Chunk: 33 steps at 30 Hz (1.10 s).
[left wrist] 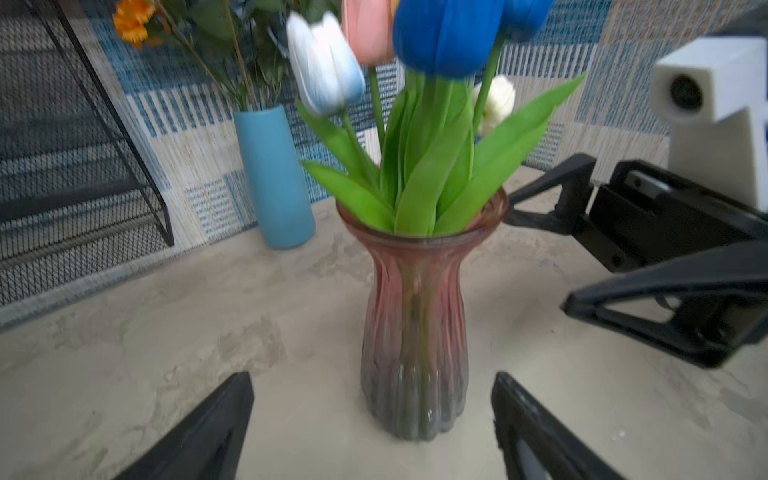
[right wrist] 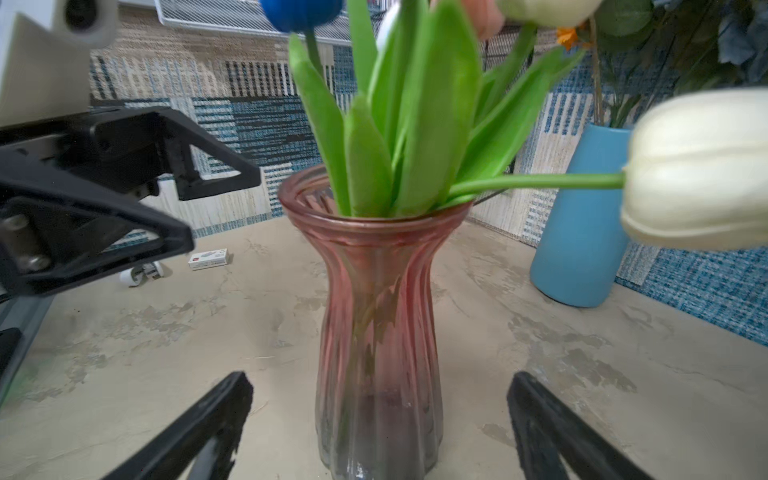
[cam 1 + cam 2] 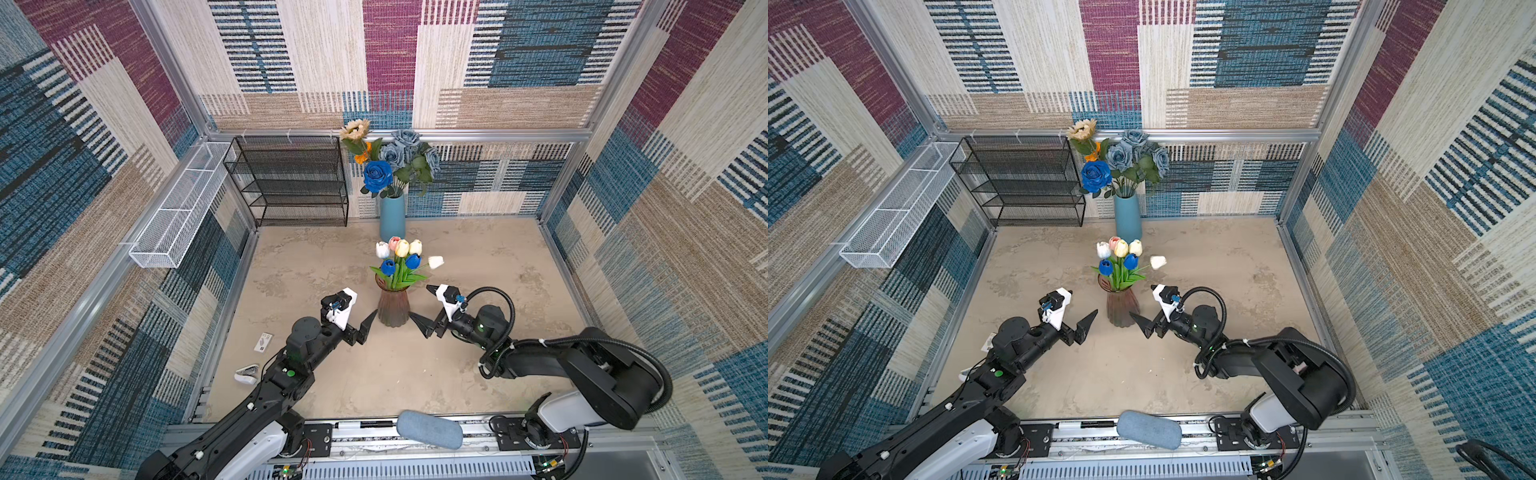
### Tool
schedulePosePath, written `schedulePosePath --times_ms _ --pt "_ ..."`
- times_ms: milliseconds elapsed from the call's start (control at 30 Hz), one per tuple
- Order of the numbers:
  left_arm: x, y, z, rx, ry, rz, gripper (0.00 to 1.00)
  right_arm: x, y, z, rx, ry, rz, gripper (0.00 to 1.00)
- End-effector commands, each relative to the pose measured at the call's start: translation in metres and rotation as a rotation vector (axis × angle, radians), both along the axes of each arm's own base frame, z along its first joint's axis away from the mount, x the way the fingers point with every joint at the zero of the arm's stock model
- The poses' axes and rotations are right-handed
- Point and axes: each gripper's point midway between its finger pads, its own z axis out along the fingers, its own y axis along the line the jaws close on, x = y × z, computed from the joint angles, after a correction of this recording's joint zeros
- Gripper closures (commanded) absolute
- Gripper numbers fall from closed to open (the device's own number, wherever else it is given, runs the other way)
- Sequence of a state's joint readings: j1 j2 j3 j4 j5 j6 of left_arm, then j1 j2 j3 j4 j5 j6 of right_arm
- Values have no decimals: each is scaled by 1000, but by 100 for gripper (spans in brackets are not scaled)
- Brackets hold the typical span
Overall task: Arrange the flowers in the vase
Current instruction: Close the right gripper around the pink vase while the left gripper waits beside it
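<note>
On the left, your left gripper (image 3: 365, 328) sits beside the pink ribbed glass vase (image 3: 392, 313), jaws wide open, holding nothing. In the middle, the green-leaved tulips (image 3: 401, 257) stand in that vase, and the blue roses (image 3: 390, 156) fill the tall blue vase (image 3: 392, 216) by the far wall. One white tulip (image 3: 435, 262) droops to the right. Your right gripper (image 3: 424, 326) is open and empty too. No loose flowers show, but this doesn't look like the last step — the drooping white tulip still needs tidying, without bumping the vase.

The pink vase (image 3: 393, 309) has bare table (image 3: 374, 374) at six o'clock. The left gripper (image 2: 222, 212), jaws wide, crowds nine; the right gripper (image 1: 536, 257), jaws wide, crowds three. Over its mouth fan the tulips (image 3: 401, 257), a white tulip (image 3: 435, 262) leaning toward two. A blue vase (image 3: 392, 216) stands at twelve.
</note>
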<state>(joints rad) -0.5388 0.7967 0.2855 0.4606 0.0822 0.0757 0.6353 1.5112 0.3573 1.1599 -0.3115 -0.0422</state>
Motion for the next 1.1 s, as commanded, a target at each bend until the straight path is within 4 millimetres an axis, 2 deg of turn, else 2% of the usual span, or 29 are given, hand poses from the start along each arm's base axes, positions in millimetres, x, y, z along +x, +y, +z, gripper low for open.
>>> schedulePosePath --times_ms 0,333,667,867,1067 --pt "-1 -1 12 -73 -43 -3 1 2 9 18 67 -71 34 0" --pt "5 -4 -6 -34 -5 -1 1 17 38 25 91 -128 70 0" --pt "7 -7 -1 -26 -27 -12 1 38 64 25 91 -146 82 0" --pt "5 -4 -4 -12 -26 -8 1 46 74 22 96 -139 92 1" --pt "2 -4 -3 -7 -25 -13 1 49 75 22 103 -143 80 9"
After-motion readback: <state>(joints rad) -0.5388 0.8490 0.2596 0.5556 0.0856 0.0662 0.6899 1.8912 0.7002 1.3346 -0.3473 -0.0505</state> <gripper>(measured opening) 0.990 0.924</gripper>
